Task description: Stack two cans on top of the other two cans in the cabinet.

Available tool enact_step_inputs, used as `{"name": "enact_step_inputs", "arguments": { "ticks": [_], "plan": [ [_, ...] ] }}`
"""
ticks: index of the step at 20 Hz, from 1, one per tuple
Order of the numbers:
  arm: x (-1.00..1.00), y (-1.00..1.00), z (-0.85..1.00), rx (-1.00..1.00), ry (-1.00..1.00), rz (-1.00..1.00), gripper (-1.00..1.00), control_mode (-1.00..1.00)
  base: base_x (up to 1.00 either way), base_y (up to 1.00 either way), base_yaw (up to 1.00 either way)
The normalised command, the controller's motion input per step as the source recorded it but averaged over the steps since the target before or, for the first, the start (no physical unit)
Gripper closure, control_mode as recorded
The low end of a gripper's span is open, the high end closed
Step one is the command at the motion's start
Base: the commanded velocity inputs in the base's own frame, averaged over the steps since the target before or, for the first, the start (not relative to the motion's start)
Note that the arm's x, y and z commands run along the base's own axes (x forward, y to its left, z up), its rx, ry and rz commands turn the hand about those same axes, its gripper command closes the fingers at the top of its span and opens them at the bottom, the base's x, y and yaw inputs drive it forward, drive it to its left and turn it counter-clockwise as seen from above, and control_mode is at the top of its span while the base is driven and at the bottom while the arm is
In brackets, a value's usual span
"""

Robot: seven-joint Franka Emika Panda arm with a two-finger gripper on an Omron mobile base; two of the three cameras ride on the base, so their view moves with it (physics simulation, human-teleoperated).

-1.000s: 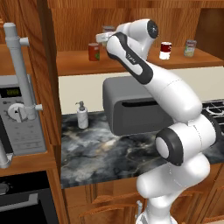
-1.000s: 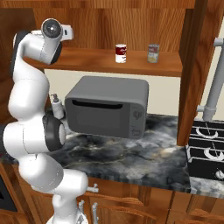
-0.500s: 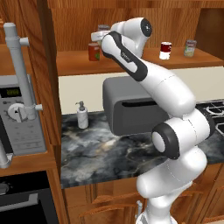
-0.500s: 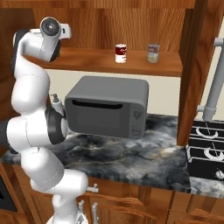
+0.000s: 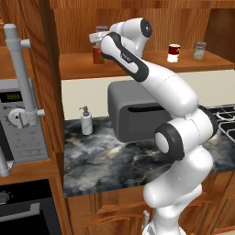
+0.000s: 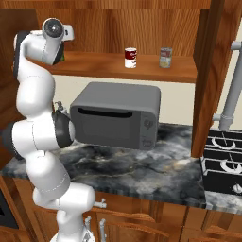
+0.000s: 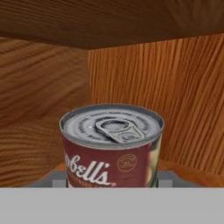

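While the elbow swings toward frame left, the end effector (image 7: 112,178) moves left too, only now closing on the red can (image 7: 111,153) at the cabinet (image 5: 151,64) shelf's upper-left end; lift apparently pending, nothing stacked yet.

2 rear cameras share cabinet (image 5: 137,69); 1 close-up.

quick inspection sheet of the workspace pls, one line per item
surface: wooden cabinet shelf, cans upright on it
job's things: red-and-white can and grey-green can stand apart, nothing stacked on either; red-labelled can near the cabinet's corner
clutter: grey oven and soap bottle on the marble counter
grippers: gripper shut on the red-labelled can
cables: nothing seen
surroundings: stove at the right
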Motion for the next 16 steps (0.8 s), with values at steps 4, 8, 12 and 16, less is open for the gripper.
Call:
{"name": "enact_step_inputs", "arguments": {
  "ticks": [4,8,12,16],
  "plan": [
    [0.18,0.07,-0.05,0.00,0.00,0.03,1.00,-1.00,0.00,0.00,0.00],
    [0.14,0.01,-0.08,-0.02,0.00,0.03,1.00,-1.00,0.00,0.00,0.00],
    [0.10,0.00,-0.07,-0.05,0.00,0.02,1.00,-1.00,0.00,0.00,0.00],
    [0.04,0.00,-0.06,-0.04,0.00,0.02,1.00,-1.00,0.00,0.00,0.00]
  ]
}}
